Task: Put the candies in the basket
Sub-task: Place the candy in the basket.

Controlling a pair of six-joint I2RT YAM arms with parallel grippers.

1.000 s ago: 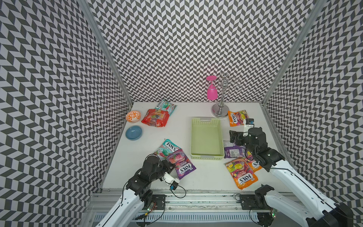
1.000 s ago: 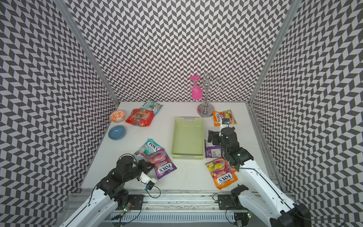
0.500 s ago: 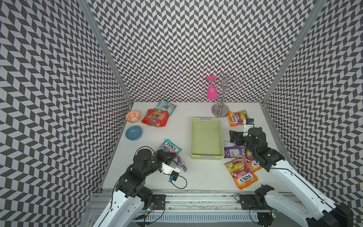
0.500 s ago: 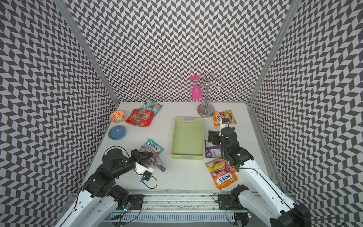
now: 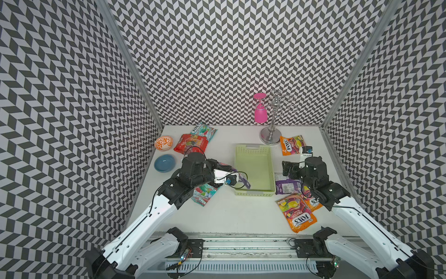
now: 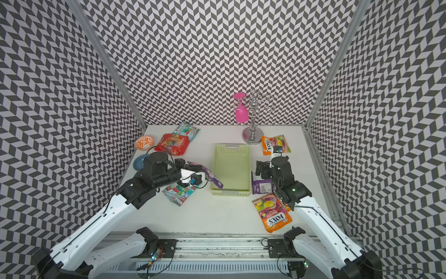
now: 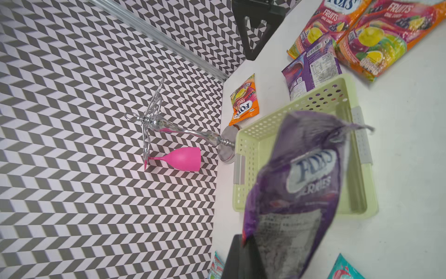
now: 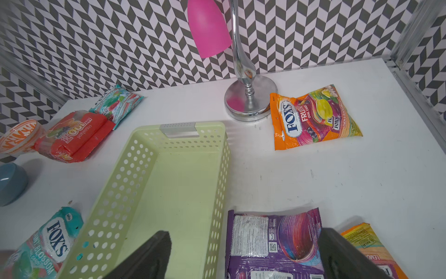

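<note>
My left gripper [image 5: 237,175] is shut on a purple candy bag [image 5: 244,180] [image 7: 296,193], which hangs in the air over the near left corner of the pale green basket [image 5: 255,166] [image 7: 251,145]. The basket holds nothing. My right gripper [image 5: 288,169] [image 8: 243,261] stands open, high over the basket's right wall and a second purple bag [image 5: 287,187] [image 8: 272,236] lying on the table. A teal bag [image 5: 204,193] lies under the left arm. Two orange bags [image 5: 295,212] lie at the front right, another orange bag [image 5: 290,143] at the back right, and a red bag [image 5: 190,143] and a teal bag [image 5: 204,130] at the back left.
An orange patterned bowl [image 5: 164,143] and a blue bowl [image 5: 164,163] sit by the left wall. A chrome stand [image 5: 271,135] with a pink glass [image 5: 260,113] hanging from it stands behind the basket. Patterned walls close in three sides.
The left gripper has lifted the purple bag off the teal one at the front left and carried it right and back to the basket's edge. The right arm has not moved.
</note>
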